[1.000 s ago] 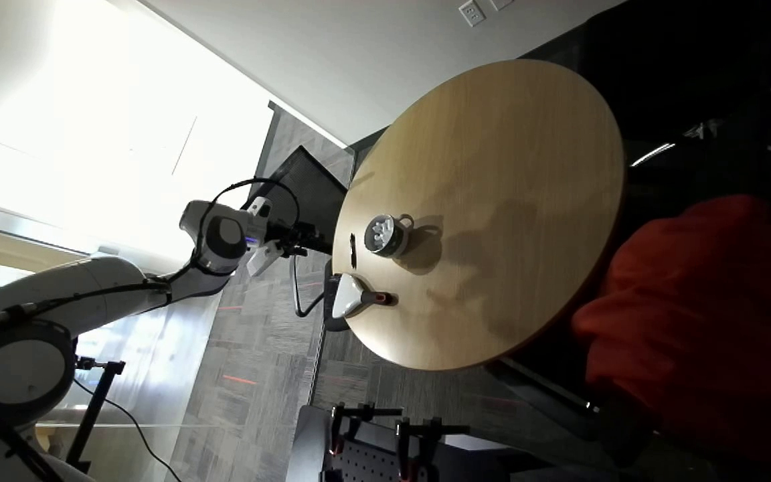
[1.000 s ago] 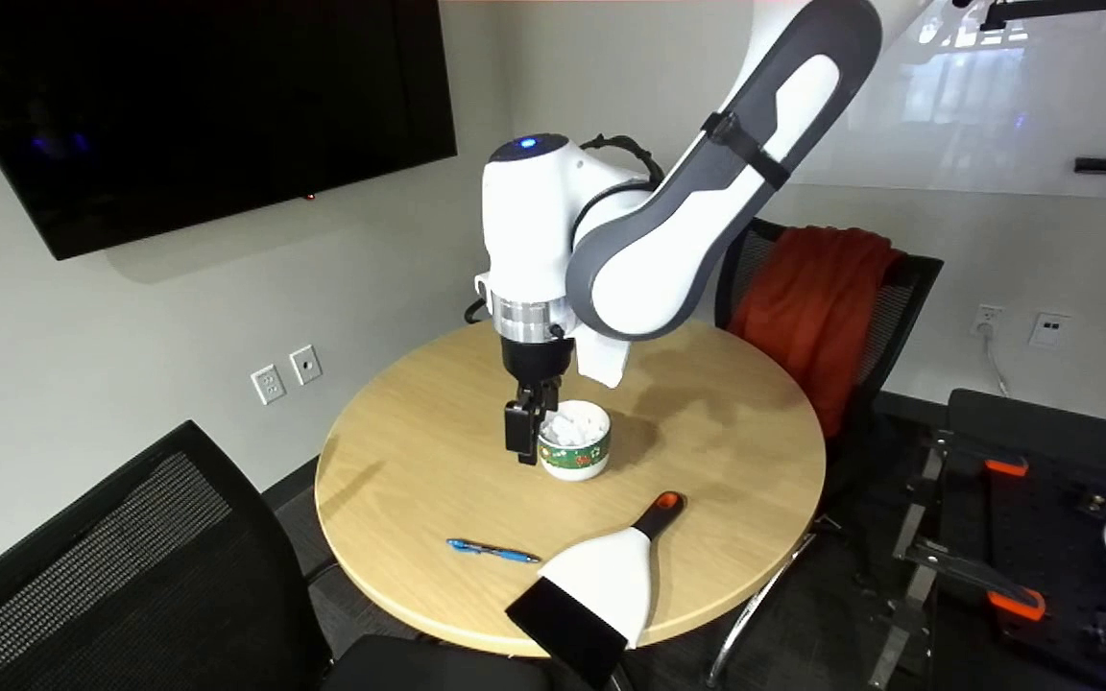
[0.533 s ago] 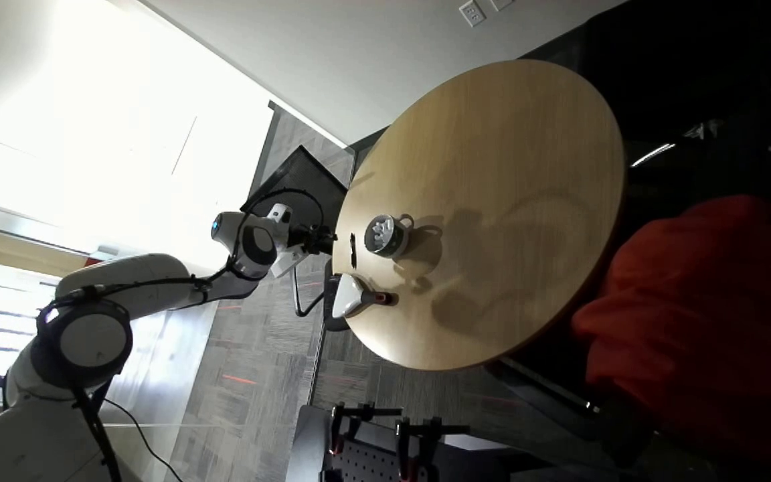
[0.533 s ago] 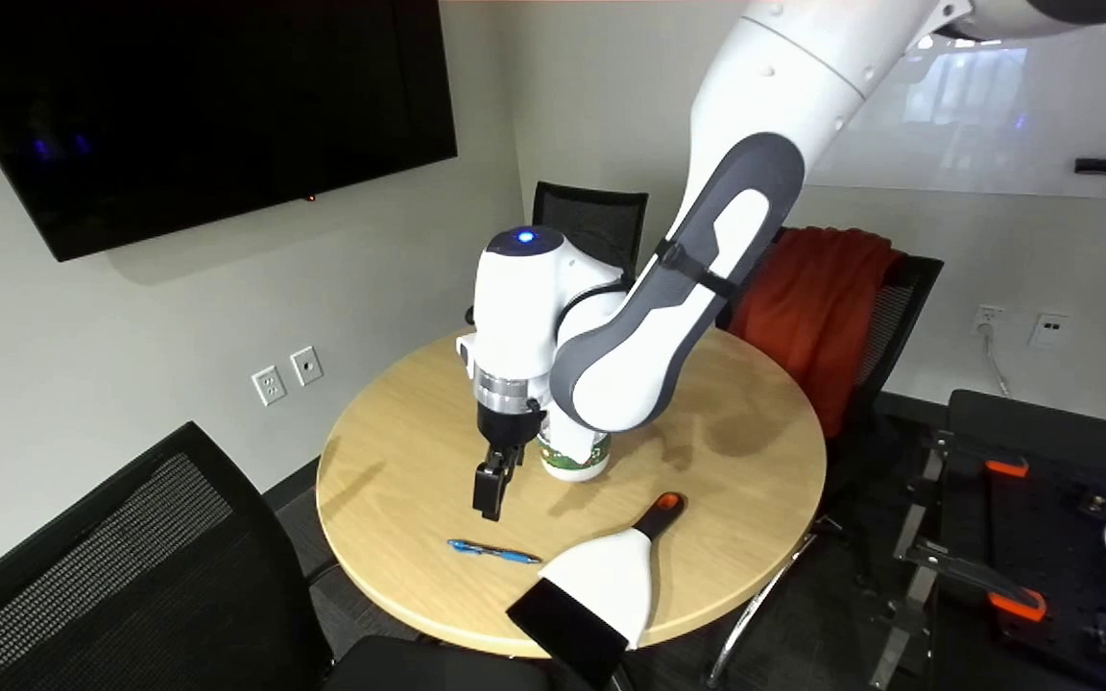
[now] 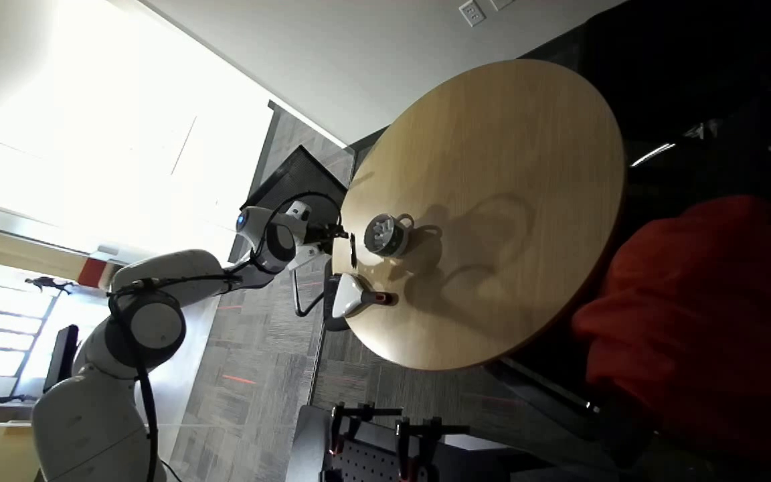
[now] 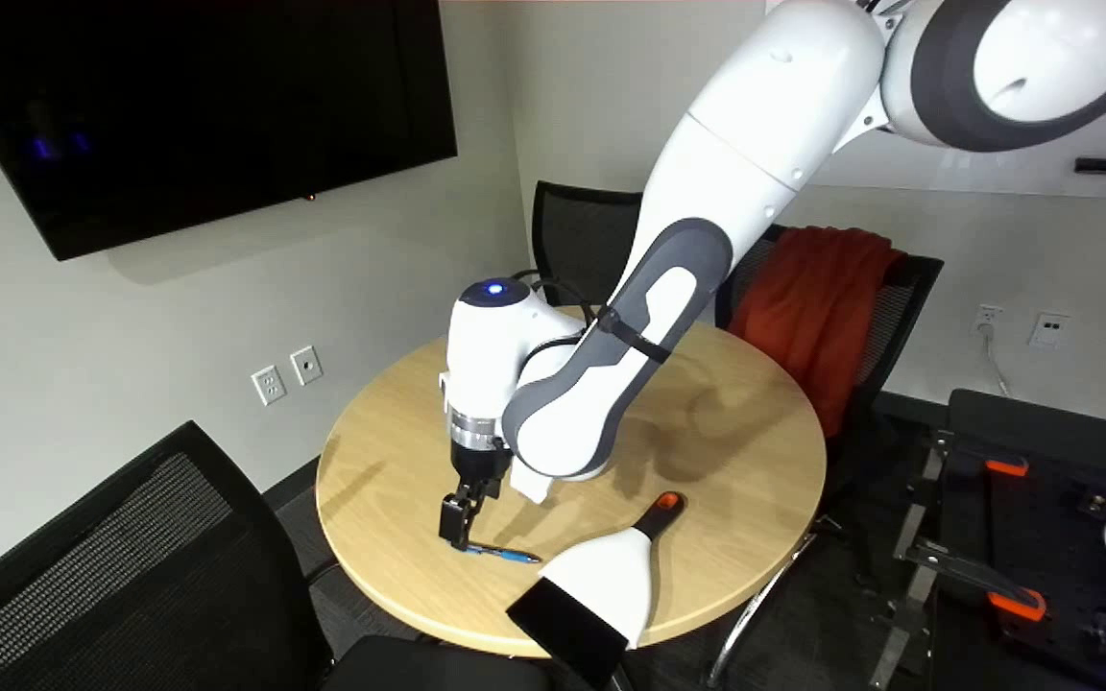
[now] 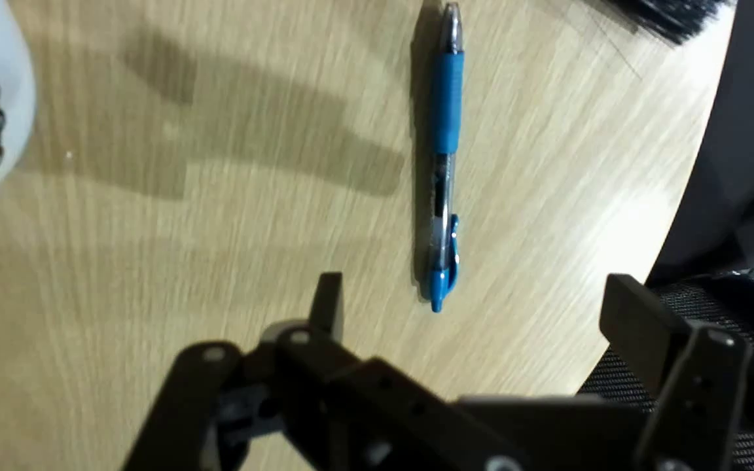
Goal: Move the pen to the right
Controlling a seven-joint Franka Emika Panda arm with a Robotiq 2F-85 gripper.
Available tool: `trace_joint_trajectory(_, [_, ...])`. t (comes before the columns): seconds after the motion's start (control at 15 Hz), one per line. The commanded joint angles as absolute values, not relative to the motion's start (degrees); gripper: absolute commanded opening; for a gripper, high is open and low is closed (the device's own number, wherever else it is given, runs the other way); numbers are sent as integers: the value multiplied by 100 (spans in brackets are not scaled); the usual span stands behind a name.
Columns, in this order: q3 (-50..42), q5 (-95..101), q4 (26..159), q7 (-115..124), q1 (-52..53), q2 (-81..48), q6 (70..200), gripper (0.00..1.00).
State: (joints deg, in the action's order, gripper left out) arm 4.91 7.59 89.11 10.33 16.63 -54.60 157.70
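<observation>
The pen [image 7: 447,104] is slim, with a blue grip, a clear barrel and a blue clip. It lies flat on the wooden table, seen also in both exterior views [image 5: 353,253] [image 6: 513,555]. In the wrist view its clip end points down toward my gripper [image 7: 474,285], which is open and empty. The clip end lies ahead of the gap between the fingers [image 7: 329,304], nearer the left one. In an exterior view the gripper [image 6: 457,537] points down low at the pen's clip end and covers part of it. It does not touch the table.
A white cup with a green band [image 7: 17,91] stands beside the pen, mostly hidden behind the arm in an exterior view. A white brush with black bristles [image 6: 606,571] lies near the pen's tip end. The round table's edge [image 6: 476,635] and a black chair [image 6: 159,576] are close.
The arm has come down and forward, from beside the cup to the pen's clip end. The pen, cup and brush have not moved.
</observation>
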Motion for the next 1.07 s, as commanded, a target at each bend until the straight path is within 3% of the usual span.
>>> trace_joint_trajectory(0.0, [476, 493, 8143, 967, 1737, -5911, 15275, 100])
trace_joint_trajectory(1.0, [367, 473, 6693, 1089, 1922, -6831, 13808, 100])
